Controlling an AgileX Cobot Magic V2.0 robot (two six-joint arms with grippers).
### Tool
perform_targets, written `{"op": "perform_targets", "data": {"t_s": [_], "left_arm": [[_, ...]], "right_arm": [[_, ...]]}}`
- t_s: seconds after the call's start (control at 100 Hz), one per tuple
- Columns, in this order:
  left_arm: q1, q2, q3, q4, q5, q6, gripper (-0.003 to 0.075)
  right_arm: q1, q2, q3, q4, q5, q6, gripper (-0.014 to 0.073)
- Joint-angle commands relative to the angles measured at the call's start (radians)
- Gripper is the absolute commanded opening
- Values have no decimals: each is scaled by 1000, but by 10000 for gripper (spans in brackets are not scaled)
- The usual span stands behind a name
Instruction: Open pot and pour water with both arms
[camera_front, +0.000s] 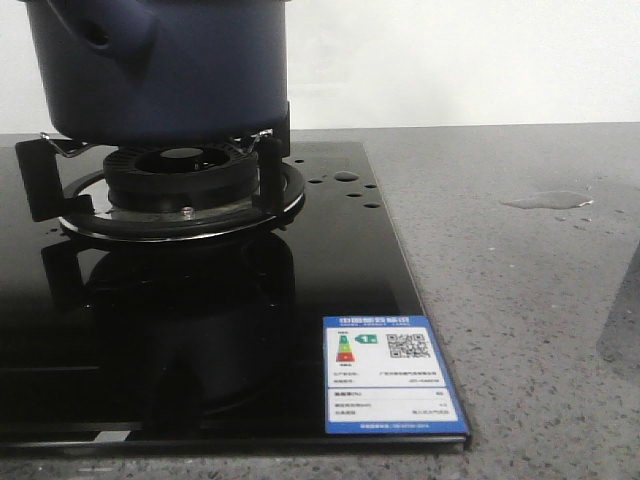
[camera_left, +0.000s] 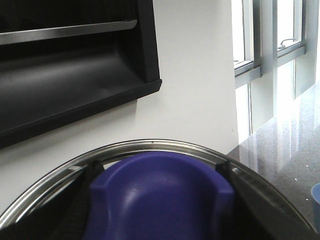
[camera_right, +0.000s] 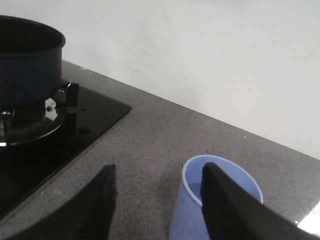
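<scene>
The dark navy pot (camera_front: 170, 70) stands on the burner grate, its stubby side protrusion (camera_front: 100, 35) facing me. In the right wrist view the pot (camera_right: 25, 65) has no lid on it. My left gripper (camera_left: 159, 170) is shut on the blue handle (camera_left: 160, 200) of the steel-rimmed lid (camera_left: 150, 146), held up in front of the wall. My right gripper (camera_right: 160, 167) is open and empty over the grey counter. The pale blue ribbed cup (camera_right: 187, 210) stands beside its one finger (camera_right: 225, 200), which partly hides the cup. Neither gripper shows in the front view.
The black glass hob (camera_front: 200, 340) carries the burner (camera_front: 180, 180), a blue-and-white label (camera_front: 392, 375) at its front corner and water drops (camera_front: 346, 177). A water puddle (camera_front: 550, 200) lies on the grey counter. A black range hood (camera_left: 75, 75) hangs on the white wall.
</scene>
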Motion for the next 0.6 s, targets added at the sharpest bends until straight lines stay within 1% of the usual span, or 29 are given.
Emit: {"op": "perform_targets", "data": {"t_s": [0.0,0.07,0.11,0.16,0.17,0.23,0.27,0.43,0.59], "left_arm": [[-1,-25,-35,-70,-5,-9,187],[-1,-25,-35,-70,-5,-9,187],[-1,-25,-35,-70,-5,-9,187],[-1,-25,-35,-76,1,-9,187],[-1,-25,-35,-78,3,-9,187],[-1,-25,-35,-86,10,-9,187],[-1,-25,-35,-90,19,-9,187],[-1,-25,-35,-99,49,-9,187],[-5,-25,-35,-105,51,-9,187]], "right_arm": [[-7,-42,1,-48,-11,5,327],[-7,-54,31,-68,-30,23,391],[-7,-54,50,-72,-49,44,448],[-7,-53,78,-74,-102,108,524],[-7,-53,82,-74,-109,116,524],[-7,-53,104,-74,-163,176,590],[-7,-53,114,-74,-183,186,615],[-7,-53,154,-74,-277,197,621],[-7,-53,235,-39,-410,283,620]]}}
